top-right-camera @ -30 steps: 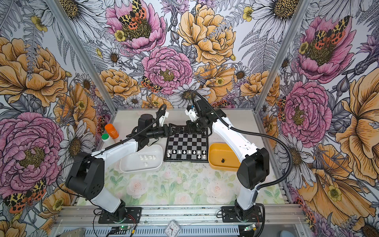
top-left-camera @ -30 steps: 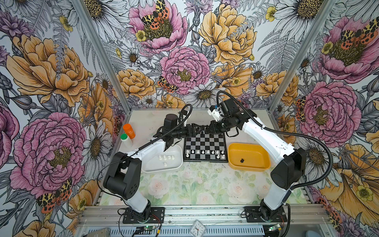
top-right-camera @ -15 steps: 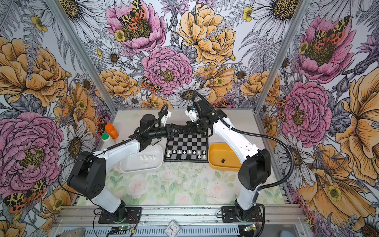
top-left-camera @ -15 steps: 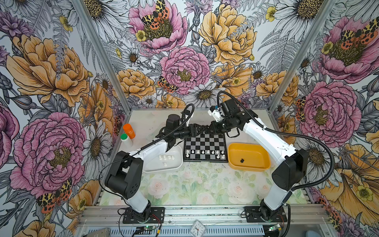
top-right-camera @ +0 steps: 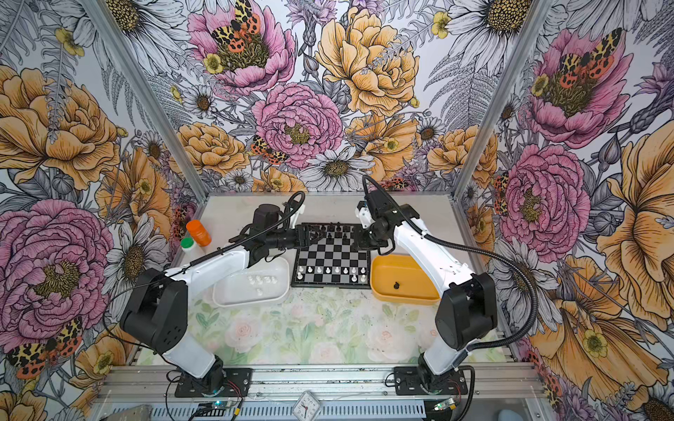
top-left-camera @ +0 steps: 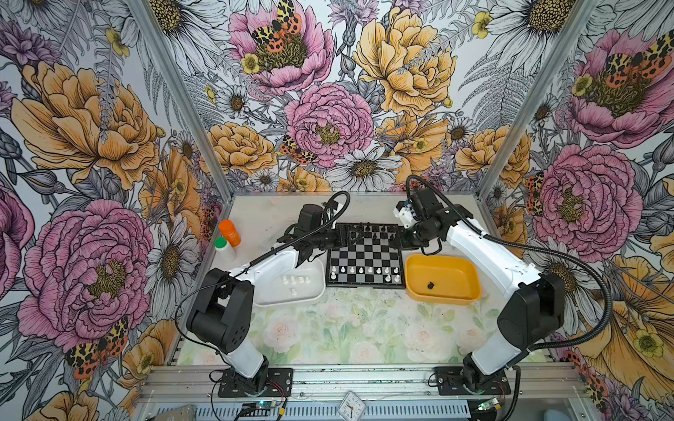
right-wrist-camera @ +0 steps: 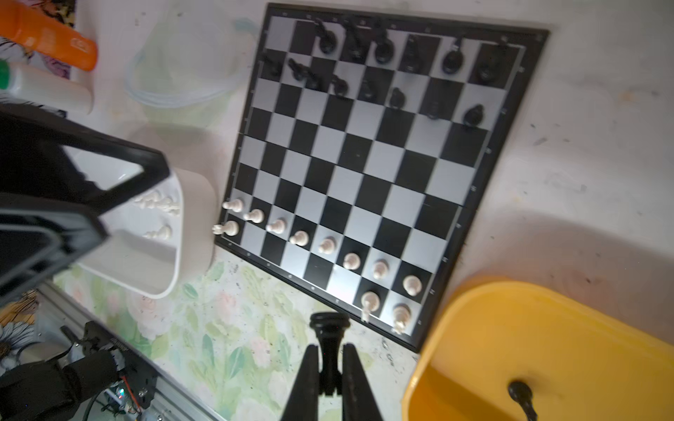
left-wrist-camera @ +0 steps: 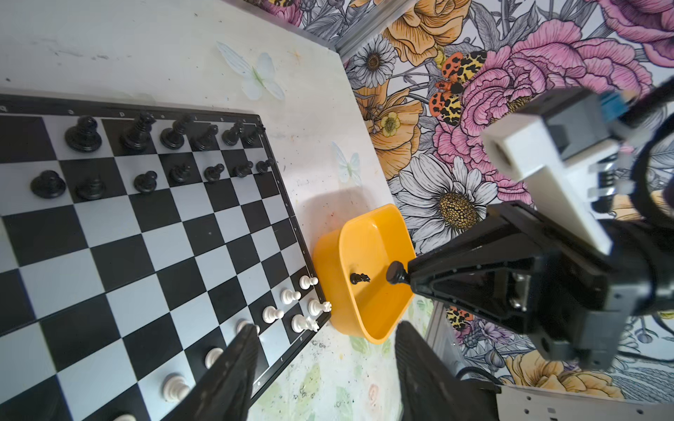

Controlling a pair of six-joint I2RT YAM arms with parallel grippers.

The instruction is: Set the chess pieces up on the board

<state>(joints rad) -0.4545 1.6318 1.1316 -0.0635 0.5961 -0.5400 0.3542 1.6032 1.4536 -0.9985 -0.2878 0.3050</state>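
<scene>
Right end effector (right-wrist-camera: pixel 330 348), clamped shut on one black chessman (right-wrist-camera: pixel 328 322), hangs by the 2 o'clock corner of the chessboard (top-left-camera: pixel 364 251) in both top views. The left end effector (left-wrist-camera: pixel 326 328), jaws apart and holding nothing, faces it from the 10 o'clock corner.

Eleven white chessmen (right-wrist-camera: pixel 327 245) line the board's 6 o'clock edge. Eight are pawns in one row, and three larger men stand behind them: one at the 7 o'clock corner and two side by side at the 5 o'clock corner.

Fourteen black chessmen (right-wrist-camera: pixel 383 47) stand along the 12 o'clock edge, six in the back rank and eight ahead of it, as far as the blurred right wrist view allows a count.

Just beside the board at 8 o'clock, a white tray (top-left-camera: pixel 310 297) holds five white pieces (top-left-camera: pixel 301 280), four in a row and one apart. At 4 o'clock a yellow tray (top-left-camera: pixel 459 277) holds a lone black piece (top-left-camera: pixel 431 285).

Two bottles stand at the table's (top-left-camera: pixel 346 328) 9 o'clock edge, near each other: an orange bottle (top-left-camera: pixel 229 232) and a green-capped white bottle (top-left-camera: pixel 221 247).
</scene>
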